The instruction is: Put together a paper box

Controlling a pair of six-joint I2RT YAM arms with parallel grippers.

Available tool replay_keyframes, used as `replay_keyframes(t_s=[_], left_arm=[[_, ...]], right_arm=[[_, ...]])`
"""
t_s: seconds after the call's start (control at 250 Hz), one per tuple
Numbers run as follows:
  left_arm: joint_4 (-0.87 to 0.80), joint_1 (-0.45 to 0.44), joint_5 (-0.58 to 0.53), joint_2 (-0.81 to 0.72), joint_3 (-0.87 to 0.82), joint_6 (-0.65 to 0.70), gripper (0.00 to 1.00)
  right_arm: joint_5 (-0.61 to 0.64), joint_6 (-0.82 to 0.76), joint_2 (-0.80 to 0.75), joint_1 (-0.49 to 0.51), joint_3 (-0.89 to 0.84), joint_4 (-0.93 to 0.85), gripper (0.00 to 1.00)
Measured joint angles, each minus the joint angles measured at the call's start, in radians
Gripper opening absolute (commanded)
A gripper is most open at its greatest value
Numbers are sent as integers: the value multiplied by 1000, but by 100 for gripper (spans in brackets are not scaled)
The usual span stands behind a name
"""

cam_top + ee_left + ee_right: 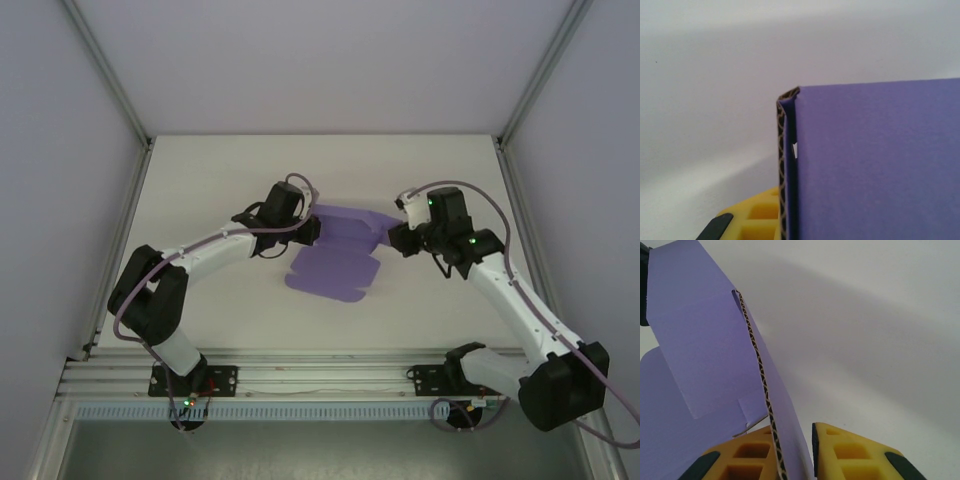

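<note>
Over the tabletop (225, 180), left end effector (314, 230) clamps the box (335, 270) at its left edge; right end effector (393, 240) clamps a raised flap.

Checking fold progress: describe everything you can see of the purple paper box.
The paper box is plain purple corrugated card, brown fluting showing at cut edges. Partly folded: a die-cut section with rounded flaps hangs out above the white table, the far part is raised between the arms. The left gripper clamps its left end; the right gripper pinches a raised panel's edge.
</note>
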Motion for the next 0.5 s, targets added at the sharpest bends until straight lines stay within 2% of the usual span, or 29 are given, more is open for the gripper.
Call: replay_keyframes(t_s=[0.328, 0.376, 0.5], left_arm=[[-27, 6, 0, 0, 1, 0, 0], [-27, 6, 0, 0, 1, 0, 0], [-27, 6, 5, 0, 2, 0, 0]], right_arm=[[-21, -5, 33, 0, 0, 5, 18], [-24, -7, 33, 0, 0, 6, 21], [-28, -14, 33, 0, 0, 6, 22]])
